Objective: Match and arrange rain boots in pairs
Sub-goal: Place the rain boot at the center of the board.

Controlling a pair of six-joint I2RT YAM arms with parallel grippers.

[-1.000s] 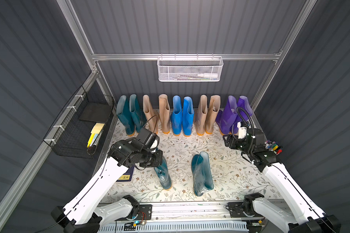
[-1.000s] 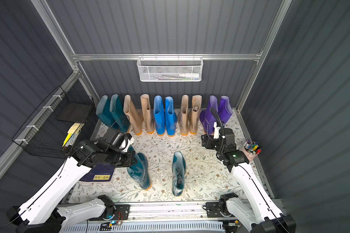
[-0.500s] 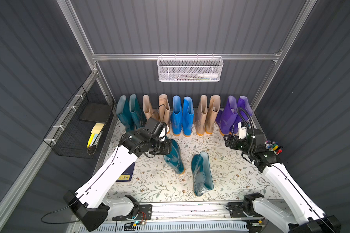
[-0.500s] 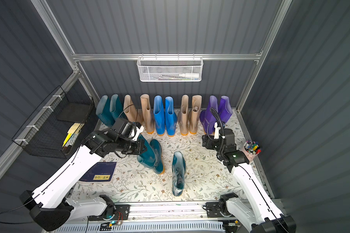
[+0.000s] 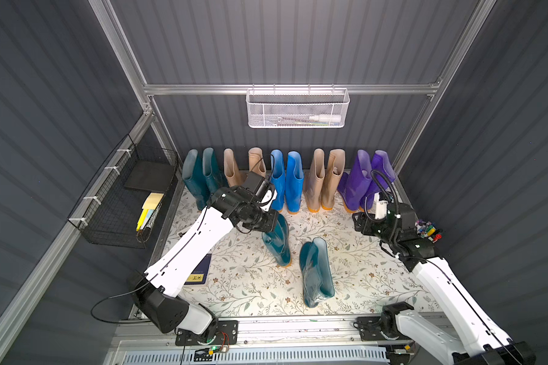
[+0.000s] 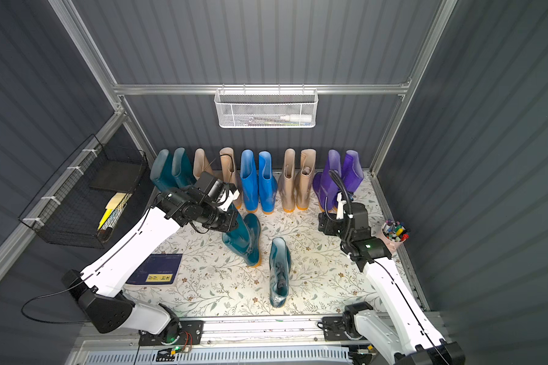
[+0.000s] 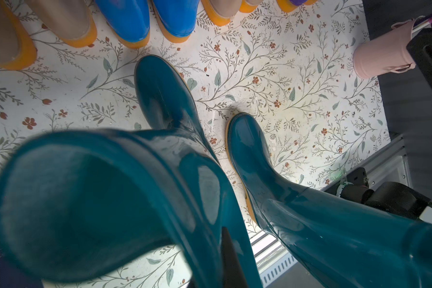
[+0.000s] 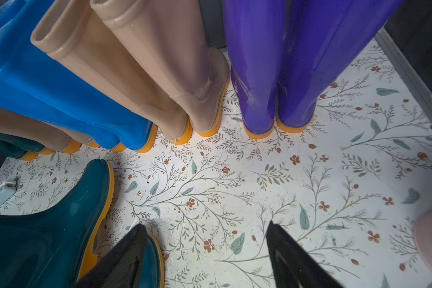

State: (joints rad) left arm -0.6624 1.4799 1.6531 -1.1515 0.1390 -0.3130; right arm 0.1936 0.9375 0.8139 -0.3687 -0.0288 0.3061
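My left gripper (image 5: 271, 221) (image 6: 233, 218) is shut on the top rim of a dark teal rain boot (image 5: 279, 243) (image 6: 244, 243), which stands nearly upright mid-floor. In the left wrist view one finger (image 7: 228, 259) lies outside the boot's shaft (image 7: 110, 199) and the other is hidden. A second teal boot (image 5: 315, 271) (image 7: 284, 199) stands upright just right of it. Along the back wall stand a teal pair (image 5: 200, 180), a beige pair (image 5: 234, 170), a blue pair (image 5: 285, 180), a beige pair (image 5: 321, 180) and a purple pair (image 5: 361, 180). My right gripper (image 5: 358, 221) (image 8: 206, 225) hangs open over bare mat before the purple boots (image 8: 272, 74).
A pink cup of markers (image 5: 426, 229) (image 6: 393, 234) stands at the right wall beside my right arm. A dark booklet (image 6: 159, 268) lies on the floral mat (image 6: 314, 278) at the front left. A black wire basket (image 5: 124, 196) hangs on the left wall, a white mesh basket (image 5: 296, 109) on the back wall.
My left arm has carried the teal boot from the front left to the middle, beside the standing teal boot. The right arm has not moved.
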